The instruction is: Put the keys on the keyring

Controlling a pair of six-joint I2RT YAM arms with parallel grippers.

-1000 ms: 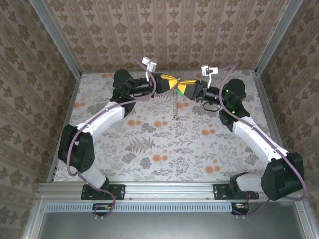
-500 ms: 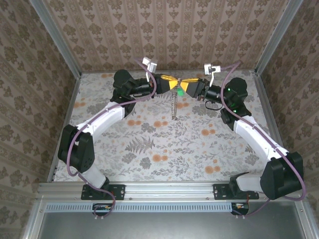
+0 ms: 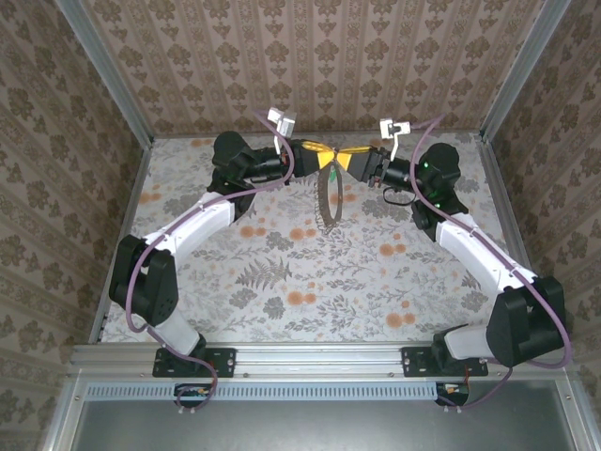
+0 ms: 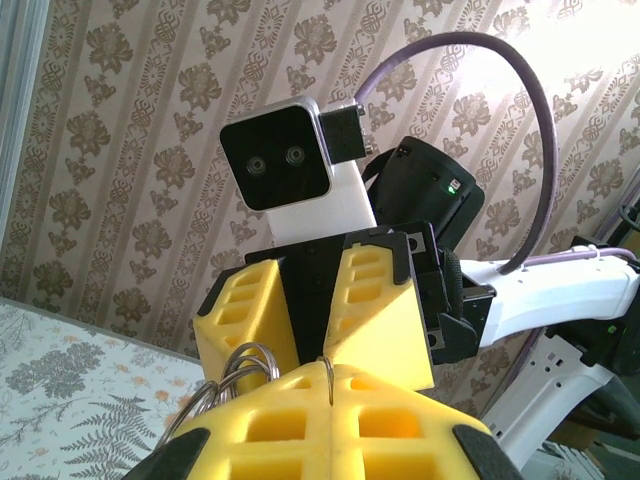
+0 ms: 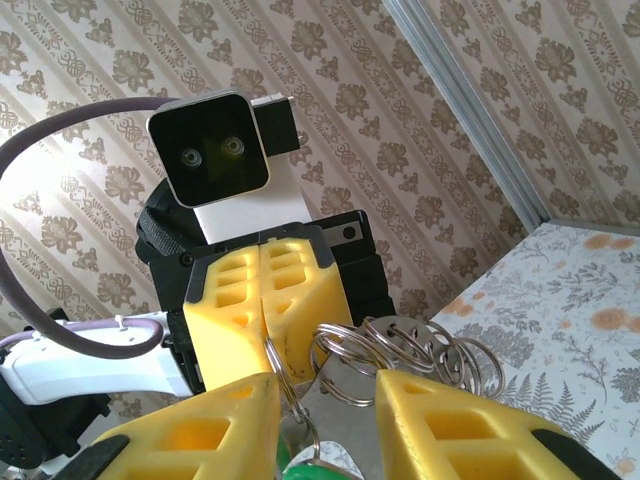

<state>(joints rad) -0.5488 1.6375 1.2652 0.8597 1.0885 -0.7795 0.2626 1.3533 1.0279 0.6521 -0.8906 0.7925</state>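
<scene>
In the top view my two grippers meet tip to tip above the back of the table. My left gripper (image 3: pixel 322 153) is shut on a thin metal ring (image 4: pixel 328 372). From it hangs the keyring (image 3: pixel 327 199), a hoop-like piece carrying several silvery split rings (image 5: pixel 440 345). The key (image 5: pixel 312 468), with its bright green head, dangles from a small ring linked to the pinched one. My right gripper (image 5: pixel 325 405) faces the left one. Its yellow fingers (image 5: pixel 205 430) stand apart on either side of the key and touch neither ring. A speck of green key (image 3: pixel 335 173) sits below the tips.
The flowered tabletop (image 3: pixel 310 272) lies well below both grippers. Patterned walls and aluminium posts (image 3: pixel 108 80) close in the back and sides. Each arm's purple cable (image 4: pixel 530 120) loops beside its wrist camera.
My right gripper has shifted slightly down and toward the left one and closed a little. The hanging keyring has swung round, now looking like an open hoop instead of a thin chain.
</scene>
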